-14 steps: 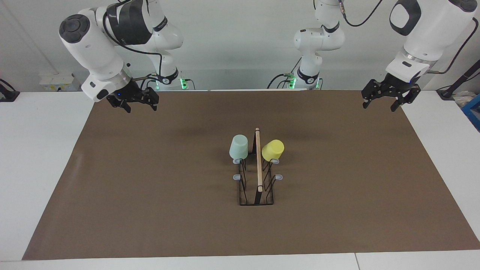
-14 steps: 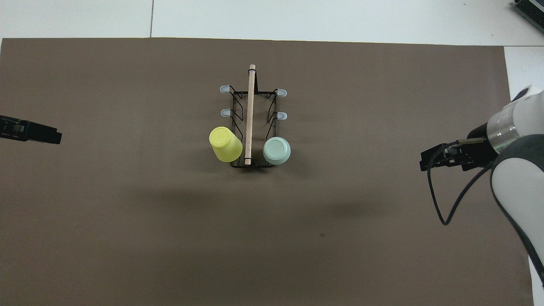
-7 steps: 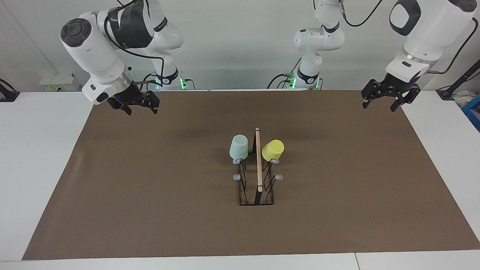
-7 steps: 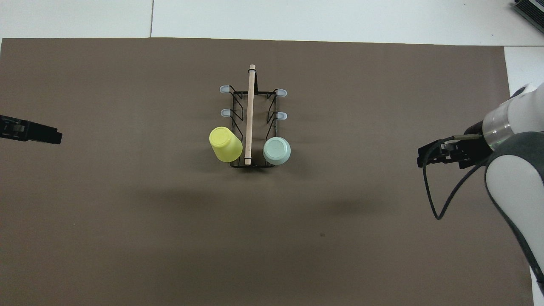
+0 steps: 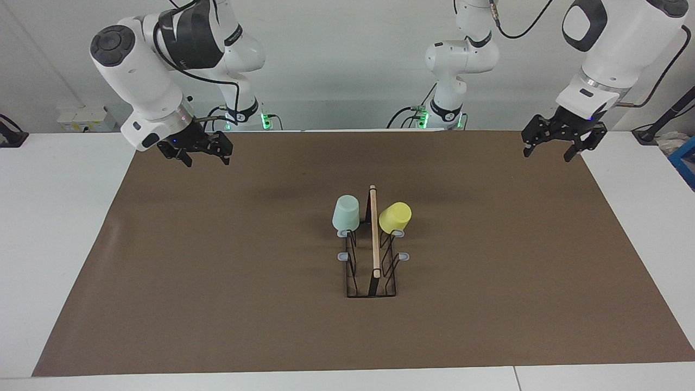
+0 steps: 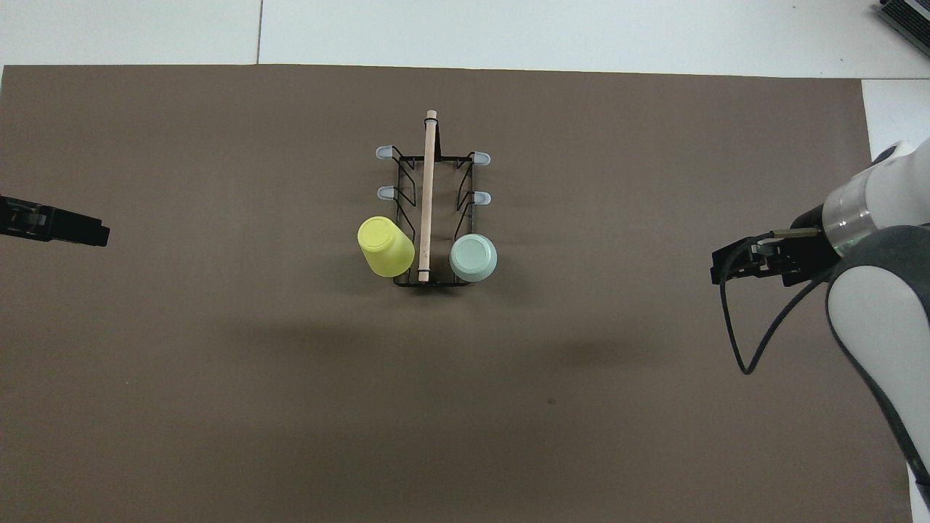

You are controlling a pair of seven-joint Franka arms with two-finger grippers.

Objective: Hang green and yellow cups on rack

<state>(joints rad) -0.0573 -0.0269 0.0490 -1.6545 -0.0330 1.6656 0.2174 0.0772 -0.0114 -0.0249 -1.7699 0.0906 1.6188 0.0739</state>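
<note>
The black wire rack (image 5: 374,239) with its wooden top bar stands mid-table on the brown mat; it also shows in the overhead view (image 6: 428,189). The mint green cup (image 5: 346,213) hangs upside down on the prong nearest the robots on the right arm's side, also seen from overhead (image 6: 473,258). The yellow cup (image 5: 395,216) hangs tilted on the matching prong on the left arm's side, also seen from overhead (image 6: 385,246). My right gripper (image 5: 205,157) (image 6: 726,265) is open and empty over the mat's edge at its own end. My left gripper (image 5: 547,151) (image 6: 87,232) is open and empty over its own end.
The brown mat (image 5: 217,282) covers most of the white table. The rack's other prongs (image 5: 343,256), farther from the robots, are bare. A blue crate's corner (image 5: 685,160) sits off the table at the left arm's end.
The right gripper has shifted slightly, at the same height. The left gripper has shifted only a trace. The cups and rack have not moved.
</note>
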